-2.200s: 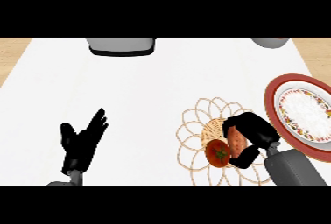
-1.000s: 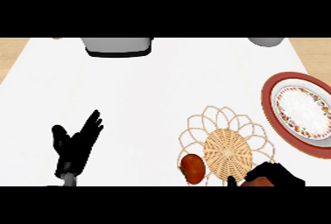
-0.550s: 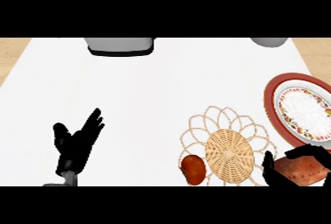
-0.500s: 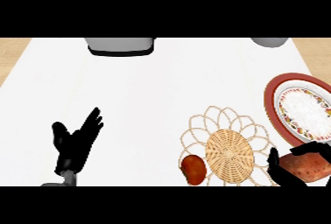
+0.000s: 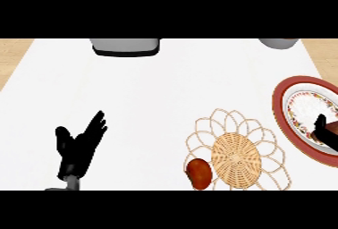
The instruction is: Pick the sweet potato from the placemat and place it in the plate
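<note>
While right hand [image 5: 321,127] sits over the plate [image 5: 288,96] at the right edge, can't tell its finger state. Tomato [image 5: 199,173] touches placemat [image 5: 239,154] lower-left rim. Left hand [image 5: 79,145] rests open, lower left.

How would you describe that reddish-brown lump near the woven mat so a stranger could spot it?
Start at the round straw-coloured woven placemat with looped edging, low on the white counter. On its lower-left loops lies an oval reddish-brown vegetable. It is the only small smooth rust-coloured thing there, unlike the large red-rimmed patterned plate further right.
</note>
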